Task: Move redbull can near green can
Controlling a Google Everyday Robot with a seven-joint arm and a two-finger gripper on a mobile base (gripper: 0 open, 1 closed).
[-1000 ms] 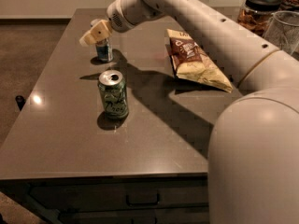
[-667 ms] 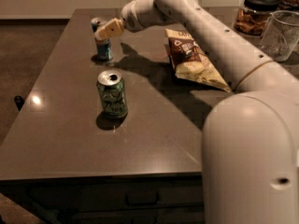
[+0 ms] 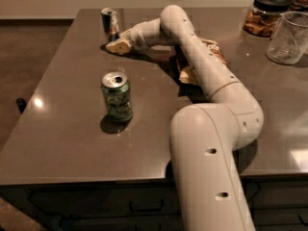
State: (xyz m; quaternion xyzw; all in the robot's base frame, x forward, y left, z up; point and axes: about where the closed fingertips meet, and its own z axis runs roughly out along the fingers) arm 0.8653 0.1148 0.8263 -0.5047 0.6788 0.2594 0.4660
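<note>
The redbull can (image 3: 109, 21), slim and blue-and-silver, stands upright near the far left edge of the dark table (image 3: 62, 129). My gripper (image 3: 118, 46) is low over the table, just in front of and slightly right of that can, close to its base. The green can (image 3: 117, 96) stands upright nearer to me, well in front of the redbull can, with its tab opening showing on top. My arm reaches in from the lower right across the middle of the table.
A chip bag (image 3: 214, 49) lies behind my arm, mostly hidden. A lidded jar of snacks (image 3: 264, 14) and an empty clear glass (image 3: 288, 35) stand at the back right. The table's left edge runs close to the redbull can.
My gripper has dropped from beside the top of the redbull can to table height in front of it. The redbull can stays upright at the back.
</note>
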